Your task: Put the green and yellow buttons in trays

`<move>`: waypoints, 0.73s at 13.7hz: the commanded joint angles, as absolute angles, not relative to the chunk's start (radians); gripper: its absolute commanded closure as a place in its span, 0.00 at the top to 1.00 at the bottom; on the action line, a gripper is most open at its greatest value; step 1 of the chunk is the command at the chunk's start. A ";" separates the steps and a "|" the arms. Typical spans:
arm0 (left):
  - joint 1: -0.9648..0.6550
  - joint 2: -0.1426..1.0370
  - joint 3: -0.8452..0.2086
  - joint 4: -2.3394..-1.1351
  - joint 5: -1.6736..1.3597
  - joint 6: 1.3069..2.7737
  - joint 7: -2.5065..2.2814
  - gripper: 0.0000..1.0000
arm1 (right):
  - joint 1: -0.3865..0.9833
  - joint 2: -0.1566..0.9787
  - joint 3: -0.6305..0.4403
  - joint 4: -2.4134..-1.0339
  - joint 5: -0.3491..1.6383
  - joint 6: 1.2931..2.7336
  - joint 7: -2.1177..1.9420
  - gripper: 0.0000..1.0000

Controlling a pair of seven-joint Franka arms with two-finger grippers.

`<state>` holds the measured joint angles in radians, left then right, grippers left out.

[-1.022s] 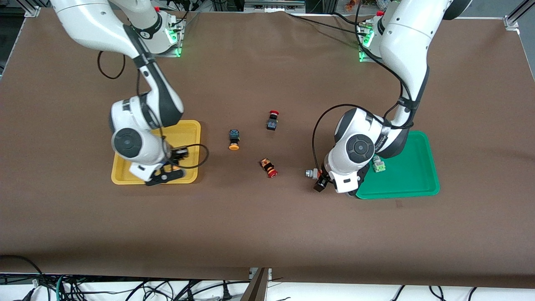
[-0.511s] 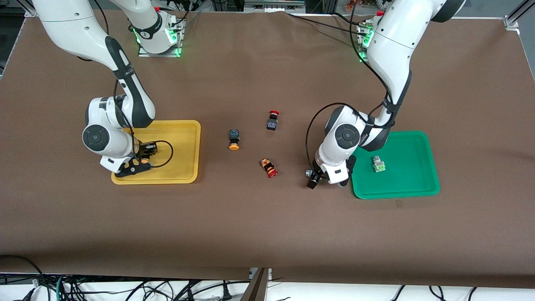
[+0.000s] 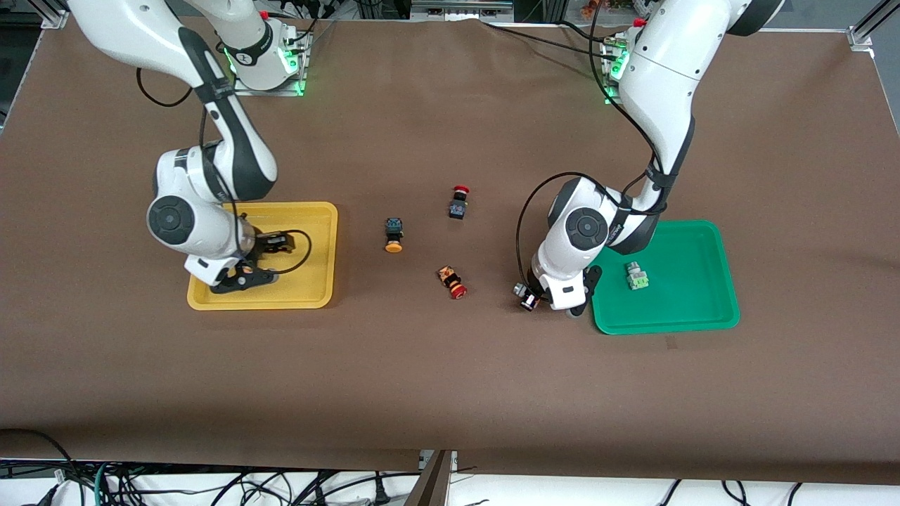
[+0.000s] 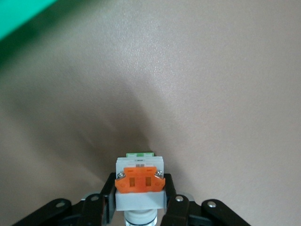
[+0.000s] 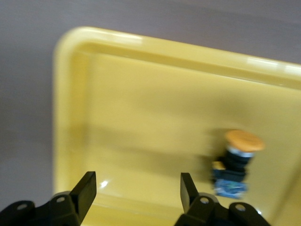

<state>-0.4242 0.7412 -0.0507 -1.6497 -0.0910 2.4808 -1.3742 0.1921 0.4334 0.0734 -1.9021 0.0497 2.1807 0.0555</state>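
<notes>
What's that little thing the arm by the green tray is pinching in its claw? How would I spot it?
Start at the green tray. Just off its edge toward the table's middle, the left claw is shut on a small switch. It has a white-grey body with an orange block and a strip of green, unlike the black red-capped button lying nearby.

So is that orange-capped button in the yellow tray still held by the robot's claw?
No, the orange-capped button lies loose in the yellow tray, apart from the open right gripper.
</notes>
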 commanded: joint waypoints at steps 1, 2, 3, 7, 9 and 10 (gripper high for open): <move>-0.387 0.649 -0.022 -1.602 -0.100 2.190 -1.088 0.17 | 0.207 0.442 0.176 -1.893 0.095 2.184 0.246 0.82; -0.352 0.634 -0.020 -1.588 -0.100 2.101 -0.954 0.17 | 0.239 0.446 0.187 -1.893 0.106 2.210 0.320 0.84; -0.315 0.626 -0.018 -1.586 -0.097 2.067 -0.814 0.18 | 0.285 0.460 0.187 -1.893 0.106 2.238 0.389 0.85; -0.210 0.586 -0.011 -1.588 0.032 1.930 -0.390 0.20 | 0.400 0.523 0.187 -1.899 0.106 2.357 0.558 0.85; -0.143 0.584 -0.012 -1.597 0.122 1.888 -0.193 0.25 | 0.437 0.552 0.186 -1.905 0.104 2.410 0.609 0.85; -0.109 0.584 -0.012 -1.609 0.136 1.881 -0.067 0.25 | 0.454 0.561 0.186 -1.905 0.104 2.428 0.627 0.85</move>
<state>-0.1643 0.6074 -0.0021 -1.5817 0.0907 1.9099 -0.2602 0.4255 0.5484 0.1919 -1.9030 0.0919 2.3914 0.5895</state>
